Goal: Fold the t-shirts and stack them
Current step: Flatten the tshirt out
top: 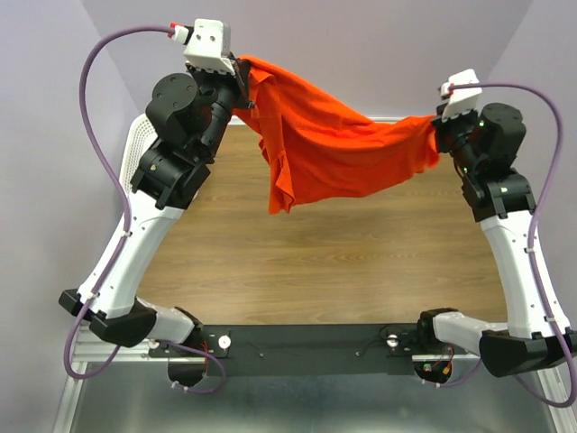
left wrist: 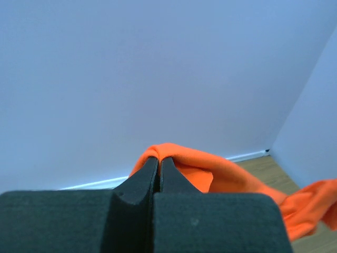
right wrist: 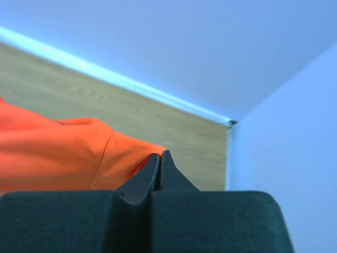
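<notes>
T-shirt hangs stretched above the table, pinched by left pincer and right pincer.

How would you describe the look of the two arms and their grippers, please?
The left arm and right arm each have white shells between bulky black joints and a black base. A purple cable loops along each one. A white boxy housing sits at each wrist. The left gripper and right gripper have matte black fingers tapering to wedge tips.
</notes>
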Controlling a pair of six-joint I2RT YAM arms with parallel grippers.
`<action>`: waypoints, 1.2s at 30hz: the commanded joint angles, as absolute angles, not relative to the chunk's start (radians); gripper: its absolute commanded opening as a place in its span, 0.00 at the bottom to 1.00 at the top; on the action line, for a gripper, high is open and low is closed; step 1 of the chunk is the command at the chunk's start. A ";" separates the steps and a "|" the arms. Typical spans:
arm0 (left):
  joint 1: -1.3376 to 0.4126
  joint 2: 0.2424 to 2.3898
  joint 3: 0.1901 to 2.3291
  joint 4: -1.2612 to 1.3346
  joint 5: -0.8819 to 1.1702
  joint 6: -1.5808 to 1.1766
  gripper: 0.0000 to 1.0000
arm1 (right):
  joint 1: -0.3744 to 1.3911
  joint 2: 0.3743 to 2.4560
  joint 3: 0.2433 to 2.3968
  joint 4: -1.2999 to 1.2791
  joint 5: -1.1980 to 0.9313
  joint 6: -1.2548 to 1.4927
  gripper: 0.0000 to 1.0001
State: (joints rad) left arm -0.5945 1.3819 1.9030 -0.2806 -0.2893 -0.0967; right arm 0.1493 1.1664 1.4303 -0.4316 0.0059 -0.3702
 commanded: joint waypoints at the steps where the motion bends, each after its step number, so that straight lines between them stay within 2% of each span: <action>1: -0.572 1.319 1.891 -0.271 -0.400 -0.043 0.00 | 0.129 1.158 1.517 -0.422 0.155 -0.394 0.01; 10: -0.522 1.262 1.812 -0.265 -0.405 -0.031 0.00 | 0.112 1.141 1.535 -0.400 0.207 -0.399 0.01; 17: -0.506 1.266 1.804 -0.268 -0.351 -0.044 0.00 | 0.113 1.126 1.519 -0.402 0.150 -0.397 0.01; 22: -0.491 1.334 1.775 -0.258 -0.232 -0.087 0.00 | 0.112 1.181 1.474 -0.402 0.115 -0.394 0.01; 26: -0.443 1.475 1.805 -0.218 -0.076 -0.164 0.00 | 0.083 1.281 1.551 -0.397 0.129 -0.365 0.01; 29: -0.414 1.653 1.963 -0.192 0.078 -0.239 0.00 | 0.006 1.419 1.733 -0.397 0.111 -0.324 0.00; 30: -0.414 1.755 2.102 -0.192 0.113 -0.264 0.00 | -0.008 1.483 1.852 -0.397 0.101 -0.318 0.00; 33: -0.411 1.906 2.360 -0.202 0.178 -0.317 0.00 | -0.051 1.551 2.009 -0.416 0.071 -0.322 0.01; 34: -0.413 1.983 2.510 -0.195 0.195 -0.345 0.00 | -0.051 1.563 2.084 -0.426 0.049 -0.327 0.01; 36: -0.411 1.990 2.542 -0.146 0.236 -0.370 0.00 | -0.051 1.540 2.115 -0.439 -0.062 -0.327 0.01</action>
